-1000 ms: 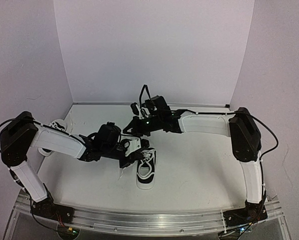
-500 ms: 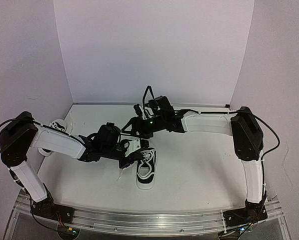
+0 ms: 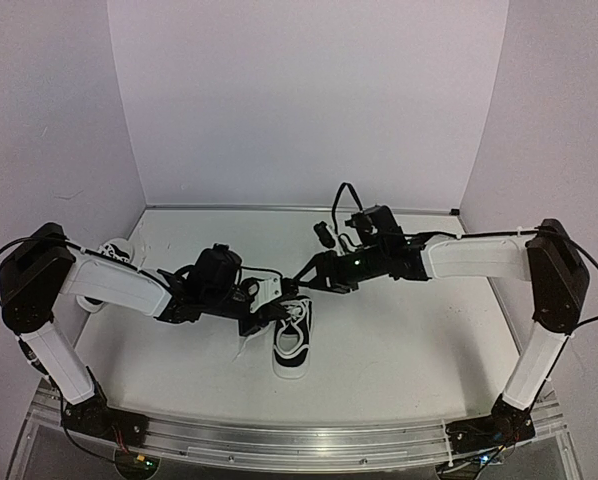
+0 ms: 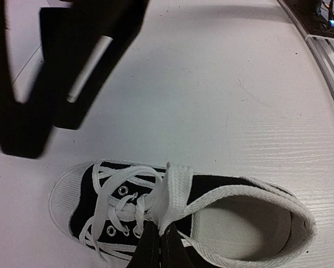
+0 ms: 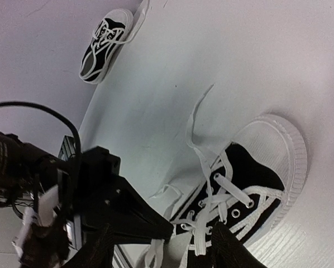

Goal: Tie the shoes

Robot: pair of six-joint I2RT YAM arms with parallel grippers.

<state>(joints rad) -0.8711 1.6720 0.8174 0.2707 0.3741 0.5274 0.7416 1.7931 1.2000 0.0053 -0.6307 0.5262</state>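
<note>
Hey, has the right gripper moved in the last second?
Yes. The right gripper has shifted right, judged against the middle shoe, which stayed put.

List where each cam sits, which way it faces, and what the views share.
Top external: fixed above and behind the bases, looking down over the white table; left arm, right arm, left gripper and right gripper all show.
Left wrist: looks down on the black-and-white canvas sneaker; own fingers at the bottom edge, shut on its white lace.
Right wrist: looks low across the table leftward, past that sneaker to a second matching sneaker; own fingers spread at the bottom edge.
Shared: all three show the middle sneaker.
</note>
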